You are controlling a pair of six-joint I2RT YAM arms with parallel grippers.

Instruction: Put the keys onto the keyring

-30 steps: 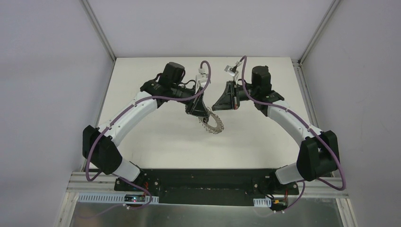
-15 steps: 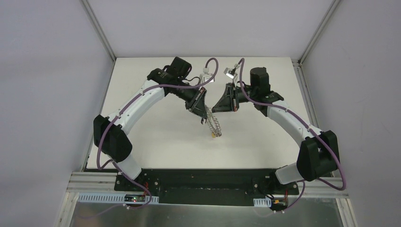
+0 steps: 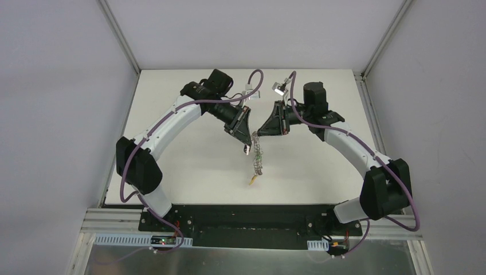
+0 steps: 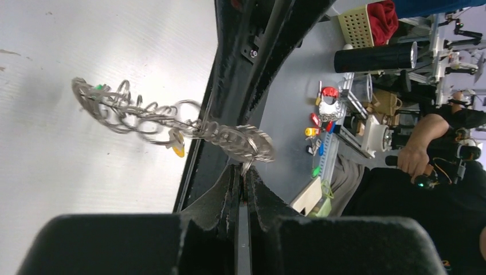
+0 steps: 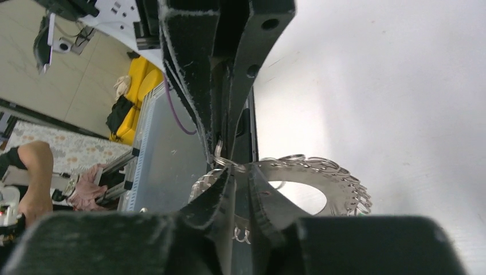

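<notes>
The keyring [image 3: 259, 156] hangs edge-on above the table between my two grippers; it shows as a floppy grey loop fringed with wire rings in the left wrist view [image 4: 166, 123] and the right wrist view [image 5: 321, 172]. My left gripper [image 3: 248, 144] is shut on one small wire ring at the top of the keyring [image 4: 243, 172]. My right gripper [image 3: 259, 133] is letting go of the keyring's band right beside it [image 5: 240, 172]. A yellow-orange key [image 3: 251, 181] dangles at the loop's lower end [image 4: 179, 150]. A green speck [image 4: 98, 87] shows at the far end. The black key is hidden.
The white table [image 3: 189, 166] is walled by grey panels at left, right and back. The arms' black base plate [image 3: 246, 220] lies along the near edge. Both arms arch in from the sides and meet near the middle.
The left arm has turned its gripper almost on the spot. The keyring has turned from a flat disc to a narrow hanging strand, and the yellow-orange key has dropped lower toward the table.
</notes>
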